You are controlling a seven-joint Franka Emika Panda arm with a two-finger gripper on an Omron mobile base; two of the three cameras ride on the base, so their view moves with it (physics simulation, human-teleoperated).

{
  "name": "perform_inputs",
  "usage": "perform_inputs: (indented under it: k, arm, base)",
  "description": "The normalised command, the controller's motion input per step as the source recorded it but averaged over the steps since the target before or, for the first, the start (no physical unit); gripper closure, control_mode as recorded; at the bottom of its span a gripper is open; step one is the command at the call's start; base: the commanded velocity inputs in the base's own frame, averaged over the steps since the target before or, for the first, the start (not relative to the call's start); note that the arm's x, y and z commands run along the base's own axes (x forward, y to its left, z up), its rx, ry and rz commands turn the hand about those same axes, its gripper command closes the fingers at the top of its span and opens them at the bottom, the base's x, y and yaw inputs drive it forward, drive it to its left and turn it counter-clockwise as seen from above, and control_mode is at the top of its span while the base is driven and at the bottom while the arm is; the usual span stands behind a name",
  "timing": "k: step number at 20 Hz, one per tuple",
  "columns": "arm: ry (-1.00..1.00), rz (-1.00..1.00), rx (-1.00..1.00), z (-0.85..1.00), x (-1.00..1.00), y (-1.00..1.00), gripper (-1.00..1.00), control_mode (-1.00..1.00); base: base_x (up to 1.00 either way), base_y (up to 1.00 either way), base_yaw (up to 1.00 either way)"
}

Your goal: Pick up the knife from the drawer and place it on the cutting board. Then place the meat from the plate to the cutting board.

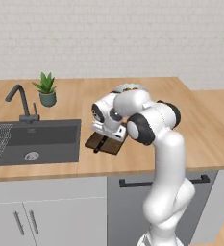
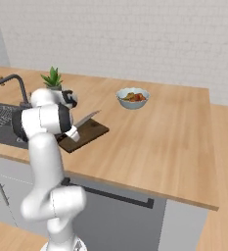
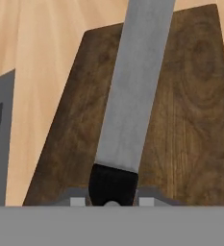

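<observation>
Right base view: bowl beyond cutting board

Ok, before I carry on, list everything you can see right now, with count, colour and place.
knife: one, black handle, grey blade, over the cutting board, handle in the gripper
cutting board: one, dark brown, on the counter right of the sink
bowl: one, grey, mixed food inside, on the counter behind the board
plant: one, green in a teal pot, behind the sink
sink: one, dark grey, with faucet
counter: one, light wood
gripper: one, shut on the knife handle
</observation>
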Motion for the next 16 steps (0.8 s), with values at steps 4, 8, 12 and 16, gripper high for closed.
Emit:
perform_inputs:
  k: [4, 8, 12, 16]
  arm:
    - [0.02, 0.0, -0.01, -0.08, 0.66, -0.28, 1.0, -1.0]
    - [0.09, 0.0, 0.01, -0.18, 0.44, -0.13, 1.0, -1.0]
    - [0.15, 0.0, 0.05, 0.0, -0.05, 0.0, 1.0, -1.0]
    - [0.12, 0.0, 0.0, 0.0, 0.2, 0.0, -1.0, -1.0]
  base:
    - [0.0, 0.0, 0.0]
    - [0.0, 0.0, 0.0]
    - [0.0, 0.0, 0.0]
    - [0.0, 0.0, 0.0]
